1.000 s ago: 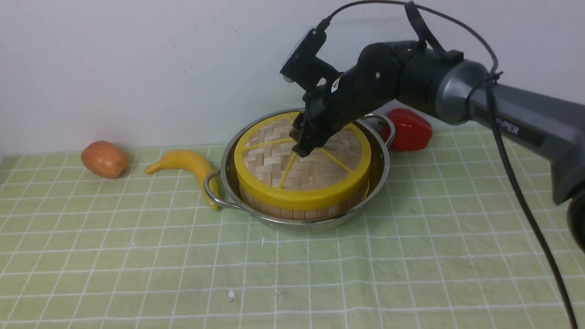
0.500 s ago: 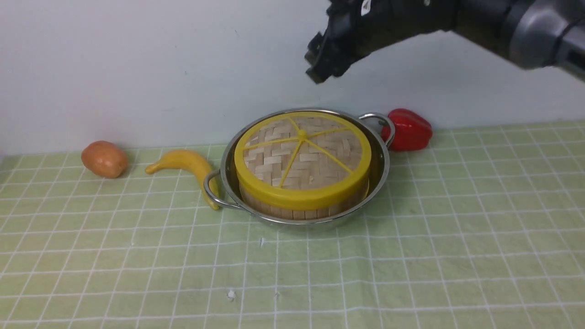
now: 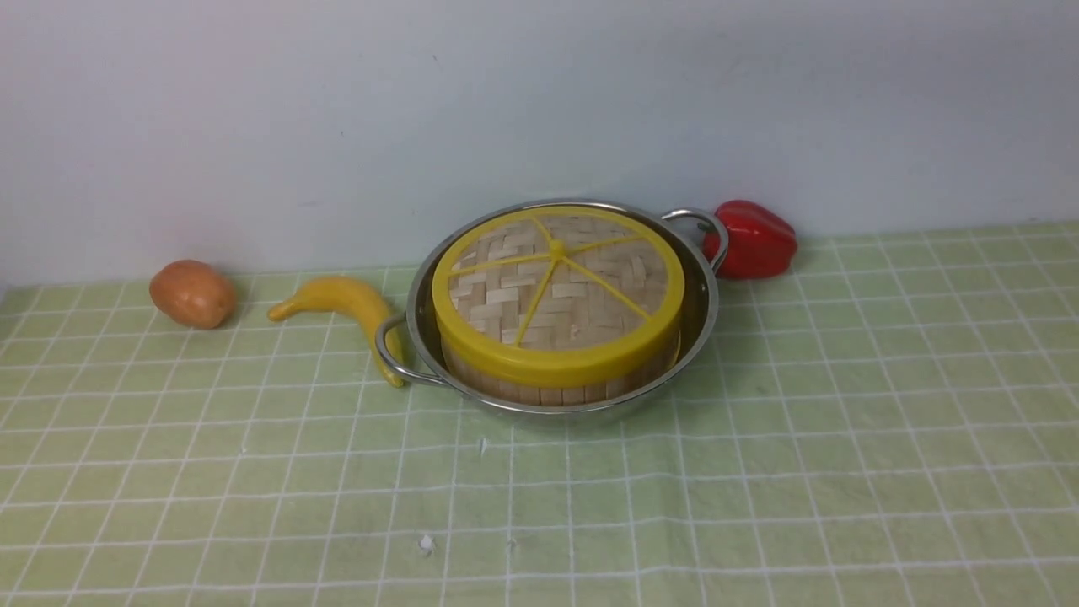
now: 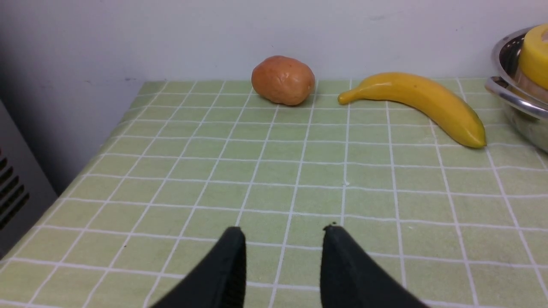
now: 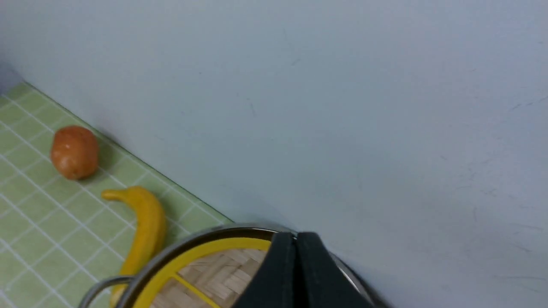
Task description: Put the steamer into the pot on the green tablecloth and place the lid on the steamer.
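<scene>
The steel pot [image 3: 704, 312] stands on the green tablecloth [image 3: 759, 472] near the back wall. The bamboo steamer [image 3: 556, 389] sits inside it, with only its slatted side wall showing. The woven lid [image 3: 556, 291] with yellow rim and central knob lies flat on the steamer. Neither arm shows in the front view. My left gripper [image 4: 282, 231] is open and empty, low over bare cloth, far from the pot [image 4: 513, 92]. My right gripper [image 5: 296, 235] is shut and empty, raised above the pot's [image 5: 205, 235] far rim, with the lid [image 5: 214, 273] below it.
A potato [image 3: 192, 292] and a banana [image 3: 346, 303] lie left of the pot; the banana's tip is close to the pot's left handle. A red pepper [image 3: 754, 239] sits behind the pot's right handle. The wall runs close behind. The cloth's left edge drops off [image 4: 64, 179].
My right arm was at the lid's knob, then rose up and to the right and left the front view. The lid stays on the steamer.
</scene>
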